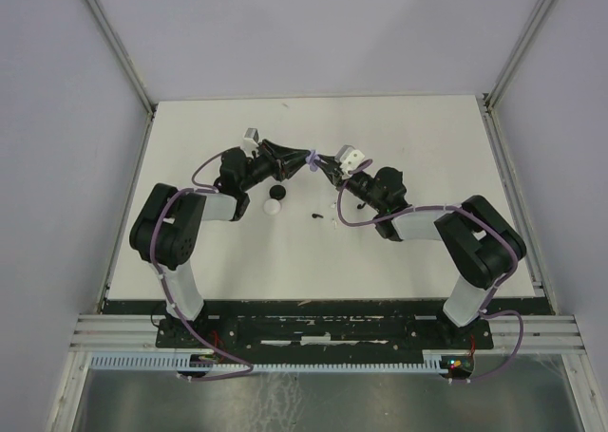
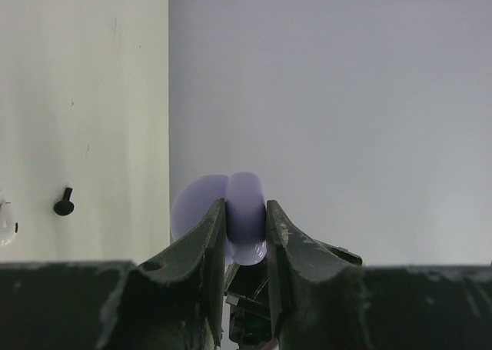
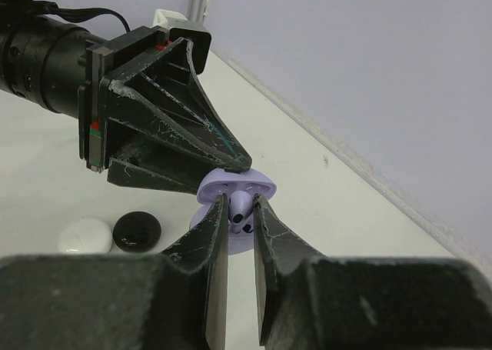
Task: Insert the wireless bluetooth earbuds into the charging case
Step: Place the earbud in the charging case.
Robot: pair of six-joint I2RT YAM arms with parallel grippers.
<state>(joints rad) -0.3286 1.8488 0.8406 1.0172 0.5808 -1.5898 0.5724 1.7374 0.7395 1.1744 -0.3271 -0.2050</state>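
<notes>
Right gripper (image 3: 239,202) pinches a lilac earbud (image 3: 243,221) over the charging case (image 3: 257,187), which your left gripper (image 2: 246,211) clamps steady for seating, toward the worktop (image 1: 427,252) far edge.

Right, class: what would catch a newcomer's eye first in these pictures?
The two grippers meeting in mid-air: the left gripper clamps an open lilac case, and the right gripper holds a lilac earbud at it. Below them lie a white puck and a black puck, with a black earbud nearby.
</notes>
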